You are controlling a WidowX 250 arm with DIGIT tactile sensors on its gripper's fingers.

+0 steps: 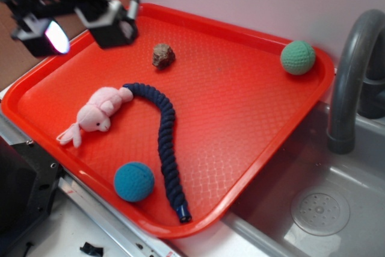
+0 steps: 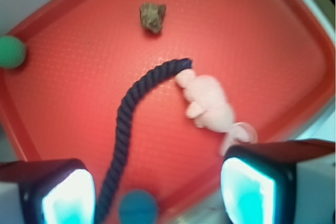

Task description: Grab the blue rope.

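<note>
Exterior view: 1 blue rope (image 1: 163, 126), 2 balls, 1 plush; gripper (image 2: 157, 192) wide open, empty

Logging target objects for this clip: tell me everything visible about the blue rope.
The blue rope is thick, navy, twisted fabric, lying loose in a curve on the red tray. Its near end carries a shiny cap; its far end touches the pink plush. The blue ball sits close beside it. The gripper hovers apart, open.
</note>
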